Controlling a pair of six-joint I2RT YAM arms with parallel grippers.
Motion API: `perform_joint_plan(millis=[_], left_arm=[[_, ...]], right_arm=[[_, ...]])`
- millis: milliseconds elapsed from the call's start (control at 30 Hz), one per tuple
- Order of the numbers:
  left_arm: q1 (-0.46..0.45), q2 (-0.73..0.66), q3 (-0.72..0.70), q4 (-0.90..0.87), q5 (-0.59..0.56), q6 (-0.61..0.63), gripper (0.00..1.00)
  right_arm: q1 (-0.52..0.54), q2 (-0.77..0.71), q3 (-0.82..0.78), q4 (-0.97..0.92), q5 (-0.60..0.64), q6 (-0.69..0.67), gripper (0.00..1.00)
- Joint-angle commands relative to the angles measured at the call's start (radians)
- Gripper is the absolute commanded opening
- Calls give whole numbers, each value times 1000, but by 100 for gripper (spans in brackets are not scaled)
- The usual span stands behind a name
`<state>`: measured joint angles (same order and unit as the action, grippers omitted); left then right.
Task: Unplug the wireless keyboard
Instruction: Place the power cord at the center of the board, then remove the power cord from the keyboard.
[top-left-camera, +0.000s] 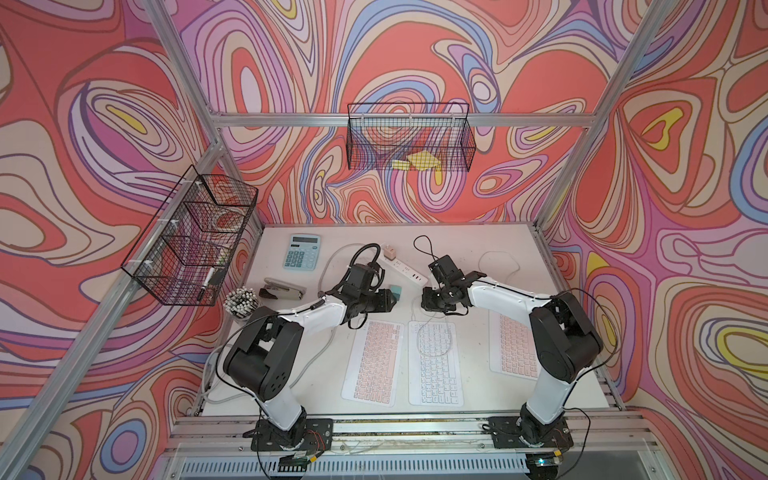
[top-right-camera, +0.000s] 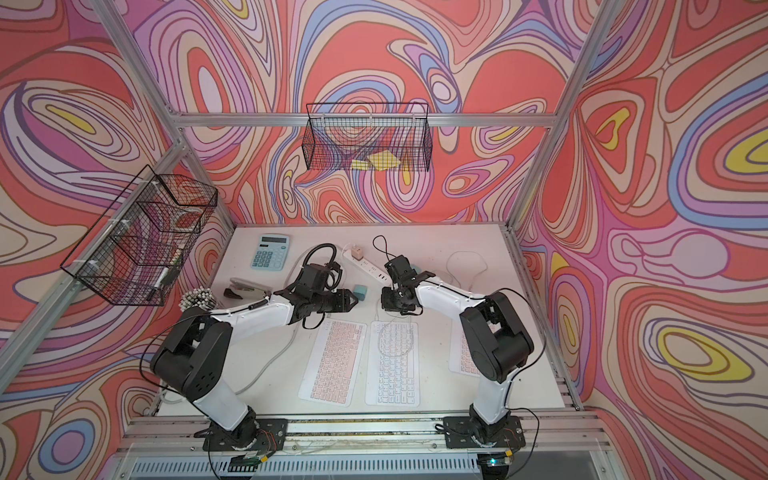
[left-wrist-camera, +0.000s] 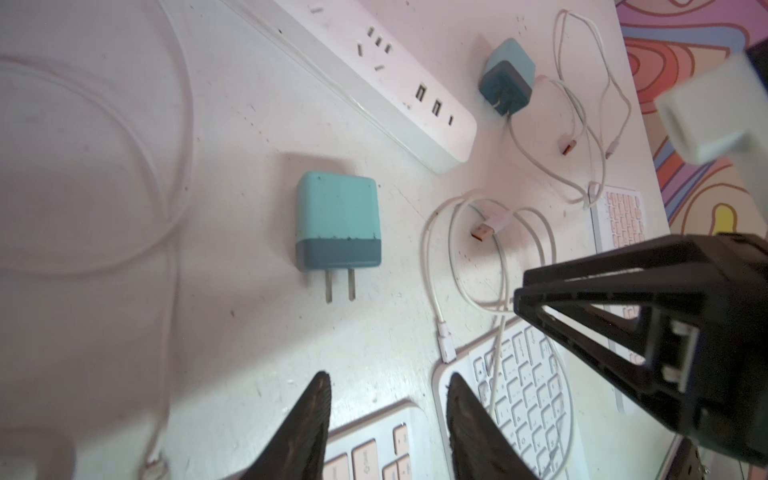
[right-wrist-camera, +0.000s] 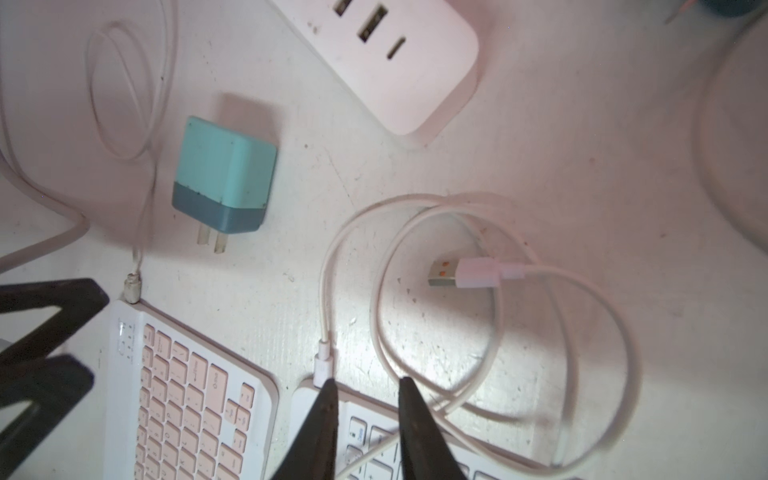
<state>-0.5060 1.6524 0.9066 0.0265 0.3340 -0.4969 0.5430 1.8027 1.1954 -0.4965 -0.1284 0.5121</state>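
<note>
Our right gripper, jaws slightly apart and empty, hovers at the white keyboard's far edge, its cable connector just outside them; we should centre on it, then pull straight out. Our left gripper, parted too, hangs beside that keyboard.

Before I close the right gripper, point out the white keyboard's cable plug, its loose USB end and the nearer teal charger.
cable plug (right-wrist-camera: 323, 363), right wrist view, on its white housing.
loose USB end (right-wrist-camera: 442, 275), right wrist view, on its metal shell.
nearer teal charger (right-wrist-camera: 226, 158), right wrist view, on its light body.
</note>
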Motion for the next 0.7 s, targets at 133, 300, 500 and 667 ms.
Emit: perform_joint_plan(millis=[133, 300, 500, 667], left_arm=[[-20, -100, -140, 62, 34, 18, 46], [-38, -147, -231, 132, 17, -5, 46], [-46, -165, -301, 203, 14, -28, 46], [-48, -157, -319, 239, 37, -22, 46]], right_arm=[[79, 52, 96, -98, 106, 55, 26], [92, 82, 110, -115, 104, 131, 26], [117, 153, 184, -197, 117, 171, 28], [144, 201, 229, -239, 143, 191, 33]])
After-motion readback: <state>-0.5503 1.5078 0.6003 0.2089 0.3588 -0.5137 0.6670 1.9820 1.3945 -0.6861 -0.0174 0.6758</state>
